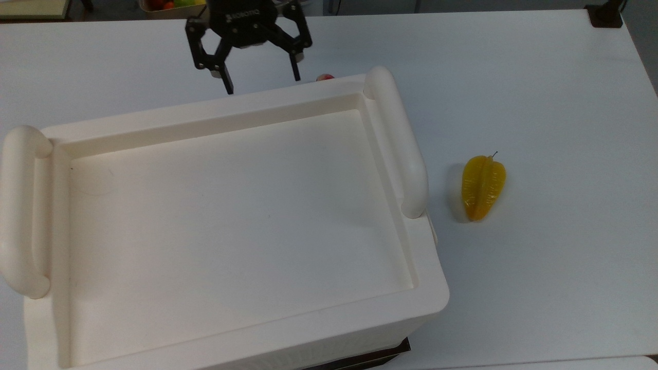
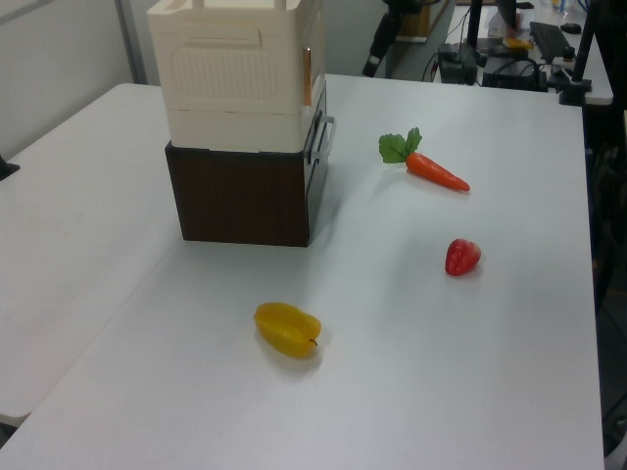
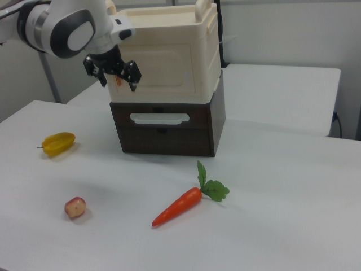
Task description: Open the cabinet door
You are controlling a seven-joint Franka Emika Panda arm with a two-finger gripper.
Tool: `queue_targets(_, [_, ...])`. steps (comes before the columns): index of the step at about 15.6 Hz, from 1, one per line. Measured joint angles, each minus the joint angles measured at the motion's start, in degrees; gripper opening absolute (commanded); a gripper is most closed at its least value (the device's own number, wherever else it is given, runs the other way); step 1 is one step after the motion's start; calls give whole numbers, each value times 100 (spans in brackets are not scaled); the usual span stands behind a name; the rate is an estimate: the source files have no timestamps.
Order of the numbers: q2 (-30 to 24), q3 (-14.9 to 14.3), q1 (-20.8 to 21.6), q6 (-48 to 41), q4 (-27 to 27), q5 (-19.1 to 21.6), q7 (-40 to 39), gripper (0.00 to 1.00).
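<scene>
The big cream cabinet (image 3: 169,56) sits on a dark base (image 3: 169,132) on the white table (image 1: 540,77). Its door (image 3: 161,68) is the flat front panel in the right view, and it looks closed. The gripper (image 1: 261,82) hangs at about 12 o'clock from the cabinet in the top view, fingers spread wide, holding nothing. In the right view it is in front of the door's left edge. A yellow fruit (image 1: 482,187) lies at 3 o'clock from the cabinet in the top view. A carrot (image 3: 183,204) and a small red fruit (image 3: 75,207) lie on the table too.
</scene>
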Motion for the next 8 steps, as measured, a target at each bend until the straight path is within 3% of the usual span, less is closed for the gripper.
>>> queue_targets(3, [131, 4, 280, 704, 0, 0, 13, 99])
queue_targets(8, [339, 4, 474, 1394, 2, 0, 29, 86])
